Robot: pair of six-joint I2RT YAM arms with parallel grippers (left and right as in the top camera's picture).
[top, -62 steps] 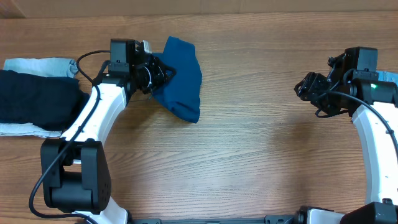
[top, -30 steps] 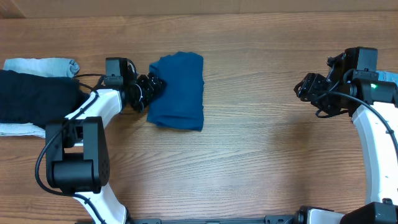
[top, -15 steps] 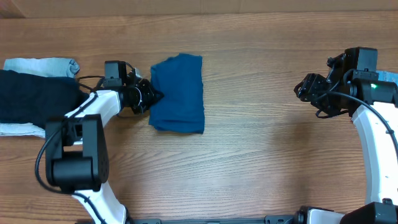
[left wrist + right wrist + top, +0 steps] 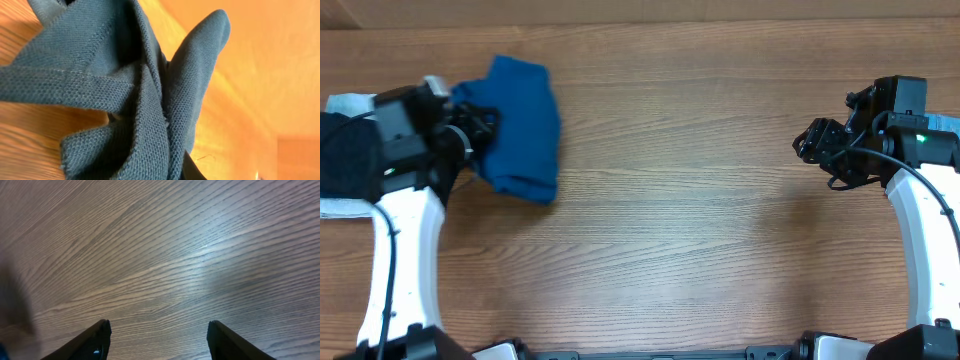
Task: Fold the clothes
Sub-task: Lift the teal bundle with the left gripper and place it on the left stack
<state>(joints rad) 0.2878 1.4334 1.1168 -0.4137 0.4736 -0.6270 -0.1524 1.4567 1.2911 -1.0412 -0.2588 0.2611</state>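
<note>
Left wrist view: blue polo shirt is filling the frame right up close, w/ knit folds bunching & crossing over each other and a stitched hem strip running across the left side. Wood surface is showing beneath. The left tool is almost entirely hiding behind the fabric here.

Right wrist view: right tool is hanging over bare wood, fingers standing well apart w/ nothing between them.

Overhead, working away from the arm bases: a pale cloth edge is peeking out at the near side of the dark garment, which is lying at the surface's left edge. Just right of the dark garment, the left tool is pinching closed on the shirt's left edge. The shirt is hanging there as a bunched, partly folded lump, close beside the dark garment. It's being held up off the wood. A light-blue piece is touching the dark garment's far side. The right tool is sitting well apart from the dark garment, over at the opposite side of the surface.
</note>
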